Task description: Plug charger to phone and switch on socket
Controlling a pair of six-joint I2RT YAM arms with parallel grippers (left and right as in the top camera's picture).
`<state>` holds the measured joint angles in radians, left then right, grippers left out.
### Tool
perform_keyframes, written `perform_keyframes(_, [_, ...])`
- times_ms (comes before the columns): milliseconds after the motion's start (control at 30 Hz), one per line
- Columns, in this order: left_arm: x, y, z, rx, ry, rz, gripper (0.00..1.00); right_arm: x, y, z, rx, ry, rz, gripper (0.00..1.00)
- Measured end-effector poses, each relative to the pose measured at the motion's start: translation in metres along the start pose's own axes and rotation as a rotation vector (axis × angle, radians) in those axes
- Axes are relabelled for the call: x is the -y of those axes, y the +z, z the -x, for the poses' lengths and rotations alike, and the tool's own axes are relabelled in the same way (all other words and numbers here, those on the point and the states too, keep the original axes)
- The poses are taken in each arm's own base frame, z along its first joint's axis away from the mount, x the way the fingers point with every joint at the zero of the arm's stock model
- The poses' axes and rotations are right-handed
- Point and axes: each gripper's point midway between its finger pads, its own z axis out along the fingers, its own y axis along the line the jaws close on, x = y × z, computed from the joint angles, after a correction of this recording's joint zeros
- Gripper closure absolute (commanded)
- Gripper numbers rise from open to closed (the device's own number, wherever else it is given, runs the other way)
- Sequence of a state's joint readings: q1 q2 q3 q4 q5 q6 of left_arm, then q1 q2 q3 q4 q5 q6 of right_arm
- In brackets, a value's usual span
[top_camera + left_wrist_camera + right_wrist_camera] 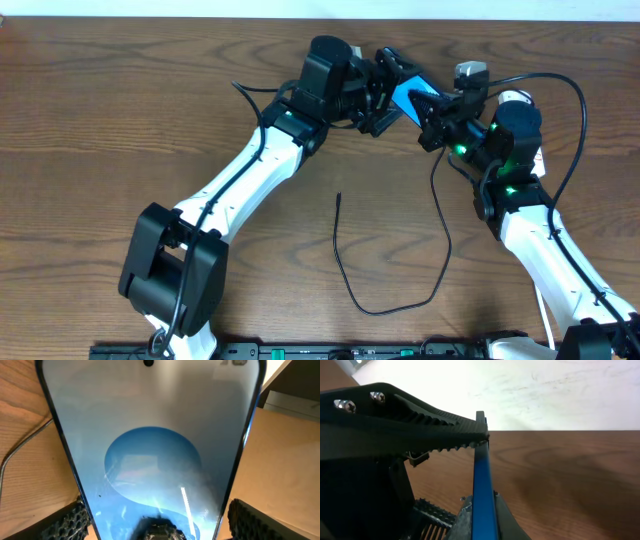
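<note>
Wood-grain desk runs bare and wide on the left and in the middle. Its far edge meets a pale strip just behind the spot where the two arms come together.

One phone is held up off the desk near that far edge, its blue screen tilted, between the two grippers.

The left arm reaches diagonally up from the near left corner. The left gripper has its fingers spread wide to either side of the screen, with a thin gap at the opposite pad.

The right arm bends in from the near right. The right gripper is pinched on the phone's thin edge under a serrated finger.

One charger lies loose on the open desk in a long loop. Its plug tip is well apart from the phone.
</note>
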<state>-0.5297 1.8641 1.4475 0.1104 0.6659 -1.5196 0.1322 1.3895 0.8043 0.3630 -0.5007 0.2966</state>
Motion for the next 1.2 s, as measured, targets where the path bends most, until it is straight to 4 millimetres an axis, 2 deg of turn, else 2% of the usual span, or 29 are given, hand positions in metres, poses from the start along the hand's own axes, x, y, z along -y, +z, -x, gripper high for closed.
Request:
perform_keyframes(200, [0.004, -0.010, 0.006, -0.041, -0.007, -0.019, 0.12, 0.000, -0.001, 0.001, 0.002, 0.013, 0.014, 0.99])
perform_keyframes(300, [0.020, -0.022, 0.019, -0.047, 0.024, -0.080, 0.12, 0.009, -0.003, 0.002, 0.002, 0.023, -0.008, 0.99])
perform_keyframes(433, [0.025, -0.042, 0.036, -0.064, 0.022, -0.106, 0.12, 0.023, -0.009, 0.006, 0.016, 0.052, -0.038, 0.99])
perform_keyframes(567, [0.025, -0.049, 0.035, -0.109, 0.022, -0.110, 0.12, 0.030, -0.012, 0.009, 0.025, 0.110, -0.054, 0.99])
perform_keyframes(700, [0.025, -0.058, 0.039, -0.133, 0.047, -0.117, 0.12, 0.037, -0.015, 0.016, 0.058, 0.248, -0.063, 0.99])
perform_keyframes(933, [0.026, -0.079, 0.062, -0.113, 0.075, -0.136, 0.12, 0.040, -0.018, 0.026, 0.108, 0.627, -0.046, 0.99])
perform_keyframes(1033, [0.026, -0.081, 0.064, -0.111, 0.082, -0.138, 0.12, 0.039, -0.018, 0.028, 0.117, 0.845, -0.029, 0.99])
perform_keyframes(1200, [0.026, -0.081, 0.065, -0.101, 0.085, -0.137, 0.12, 0.031, -0.015, 0.026, 0.108, 1.101, 0.002, 0.99])
